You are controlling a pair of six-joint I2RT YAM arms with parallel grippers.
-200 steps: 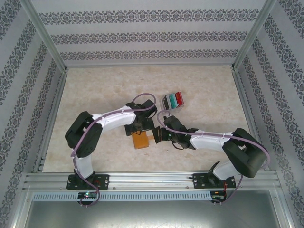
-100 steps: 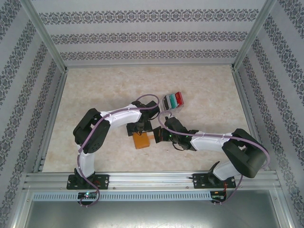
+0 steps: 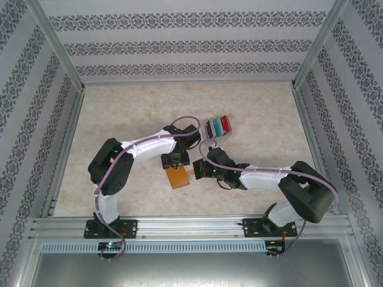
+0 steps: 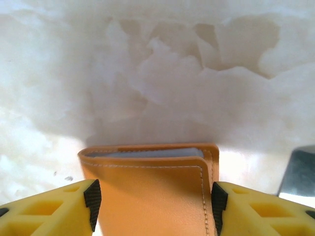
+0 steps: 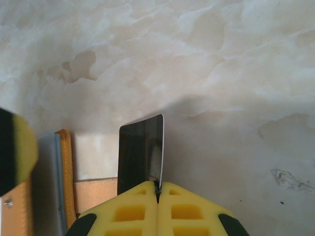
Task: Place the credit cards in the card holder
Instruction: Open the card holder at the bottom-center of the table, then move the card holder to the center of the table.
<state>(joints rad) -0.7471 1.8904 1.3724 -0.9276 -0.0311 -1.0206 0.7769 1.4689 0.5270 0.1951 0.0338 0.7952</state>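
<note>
Mid-table, both my arms meet over the card holder (image 4: 150, 189), which lies flat on the pale marbled table (image 3: 119, 113) just ahead of my bases. My left gripper (image 4: 155, 199) straddles the orange-tan wallet across its width. One black pad (image 4: 92, 198) sits at each stitched side edge, and grey lining shows along the far fold. The jaws stand apart with the wallet between them, but from my wrist I cannot tell whether the pads are pressing it or only lie alongside. I judge this placement is meant to pin the holder so it cannot slide when a card is pushed at it. My right gripper (image 5: 158, 189) is clamped tight on a black card (image 5: 140, 152). It holds the card upright on its long edge, with most of its length jutting forward of my fingertips. That leaves a free leading edge to slot into a pocket. The card hangs just beside the wallet's right side, near a tan flap, and is not yet inside. The rest of the credit cards (image 3: 218, 127), red, teal and grey, wait in a fanned stack farther out on the table, apart from both grippers. The job looks early to me, since none of the cards can be seen in the holder. The next move calls for lining the thin card up with a narrow grey pocket, where a slight tilt could jam it against the leather.
</note>
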